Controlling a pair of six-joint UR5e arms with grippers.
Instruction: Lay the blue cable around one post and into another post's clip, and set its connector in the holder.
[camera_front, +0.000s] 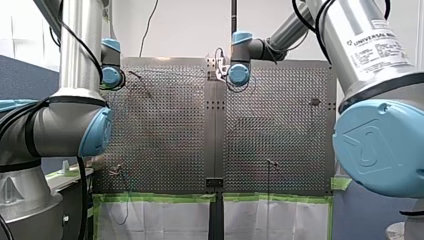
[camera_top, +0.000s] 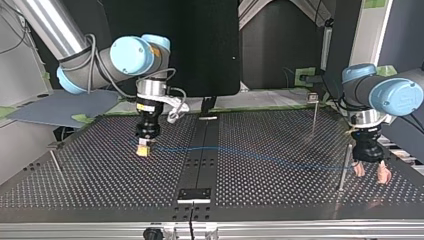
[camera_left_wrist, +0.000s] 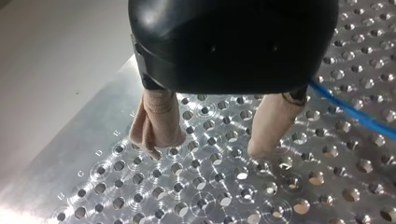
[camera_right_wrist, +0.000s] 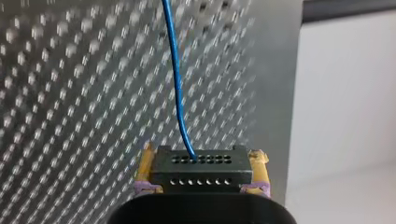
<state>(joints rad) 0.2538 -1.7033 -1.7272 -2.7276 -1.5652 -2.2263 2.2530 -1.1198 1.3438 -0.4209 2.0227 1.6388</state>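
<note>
Right end effector (camera_right_wrist: 201, 161) is clamping the black connector (camera_right_wrist: 201, 173) on both sides, hovering low over the worktop (camera_top: 100, 170). Blue cable (camera_top: 250, 154) is running from the connector across the worktop toward a post (camera_top: 344, 167). Left end effector (camera_left_wrist: 208, 151) is hanging wide open near the worktop's side edge, gripping nothing, with the cable passing just beside it.

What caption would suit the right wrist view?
My right gripper clamps a black connector between yellow pads, blue cable trailing over the perforated table.

Perf. table (camera_top: 100, 185): blue cable (camera_top: 260, 156) across, thin posts (camera_top: 343, 170) upright.
</note>
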